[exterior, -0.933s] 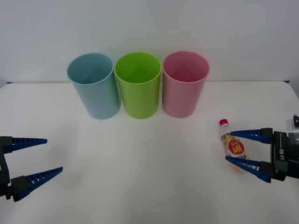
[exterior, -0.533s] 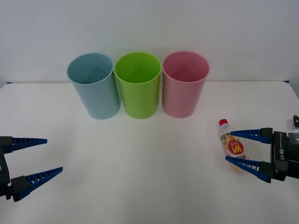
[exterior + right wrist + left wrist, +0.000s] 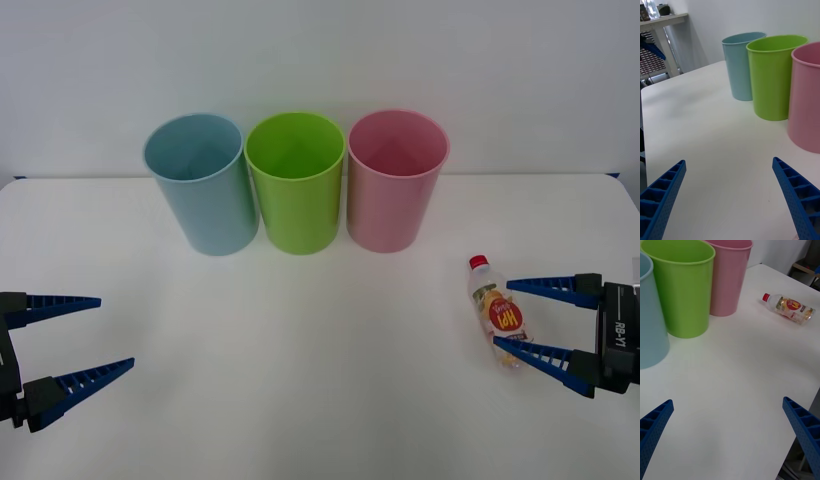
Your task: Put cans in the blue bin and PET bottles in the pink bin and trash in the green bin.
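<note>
We find the PET bottle (image 3: 499,320) lying on the table (image 3: 300,380) below the wide-spread fingers of the right gripper (image 3: 520,318), likely to be grasped for the pink bin (image 3: 392,190), while the left gripper (image 3: 88,334) waits open.

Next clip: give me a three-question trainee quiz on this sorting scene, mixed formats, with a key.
1. True or false: the PET bottle stands upright.
2. Which bin is in the middle of the row? A) blue bin B) green bin C) pink bin
3. Fill in: the right gripper is ____ with its fingers well above the bottle, while the left gripper waits open at the table's near left.

Key: 1 false; 2 B; 3 open.
</note>
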### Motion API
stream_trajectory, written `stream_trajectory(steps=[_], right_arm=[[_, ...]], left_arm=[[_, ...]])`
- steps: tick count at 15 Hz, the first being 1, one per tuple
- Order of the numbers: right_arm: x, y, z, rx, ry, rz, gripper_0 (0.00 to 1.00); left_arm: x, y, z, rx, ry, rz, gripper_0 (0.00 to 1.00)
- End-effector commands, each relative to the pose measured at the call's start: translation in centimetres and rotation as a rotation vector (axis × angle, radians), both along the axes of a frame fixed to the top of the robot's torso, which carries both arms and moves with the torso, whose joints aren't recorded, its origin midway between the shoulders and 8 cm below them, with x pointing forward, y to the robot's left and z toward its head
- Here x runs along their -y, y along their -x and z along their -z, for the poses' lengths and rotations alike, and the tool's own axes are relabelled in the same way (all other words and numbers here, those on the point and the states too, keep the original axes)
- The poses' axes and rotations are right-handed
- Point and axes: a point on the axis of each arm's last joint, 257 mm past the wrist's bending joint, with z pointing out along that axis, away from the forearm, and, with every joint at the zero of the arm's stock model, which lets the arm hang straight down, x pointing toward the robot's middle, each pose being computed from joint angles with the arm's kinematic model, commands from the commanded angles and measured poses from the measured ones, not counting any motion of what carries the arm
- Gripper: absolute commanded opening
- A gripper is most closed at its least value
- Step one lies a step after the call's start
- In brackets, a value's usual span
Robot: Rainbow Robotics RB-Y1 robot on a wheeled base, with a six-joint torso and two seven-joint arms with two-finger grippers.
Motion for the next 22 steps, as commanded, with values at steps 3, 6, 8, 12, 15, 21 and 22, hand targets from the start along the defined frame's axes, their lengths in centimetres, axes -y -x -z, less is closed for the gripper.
stream_trajectory(steps=[3, 6, 8, 12, 15, 21, 22], right_arm=[[2.2, 0.3, -1.2, -0.021, 0.101, 0.165, 0.89], [3.0, -0.3, -1.0, -0.04, 0.137, 0.277, 0.91], [4.0, -1.2, -0.7, -0.055, 0.166, 0.365, 0.94], [5.4, -2.7, 1.1, -0.101, 0.203, 0.494, 0.97], [7.4, -2.2, 2.8, -0.167, 0.219, 0.605, 0.99], [8.9, -1.5, 4.1, -0.272, 0.181, 0.754, 1.0], [9.4, -1.8, 4.3, -0.268, 0.2, 0.774, 1.0]], left_arm=[[0.0, 0.0, 0.0, 0.0, 0.0, 0.0, 1.0], [0.0, 0.0, 0.0, 0.0, 0.0, 0.0, 1.0], [0.0, 0.0, 0.0, 0.0, 0.0, 0.0, 1.0], [0.0, 0.0, 0.0, 0.0, 0.0, 0.0, 1.0], [0.0, 0.0, 0.0, 0.0, 0.0, 0.0, 1.0], [0.0, 0.0, 0.0, 0.0, 0.0, 0.0, 1.0], [0.0, 0.0, 0.0, 0.0, 0.0, 0.0, 1.0]])
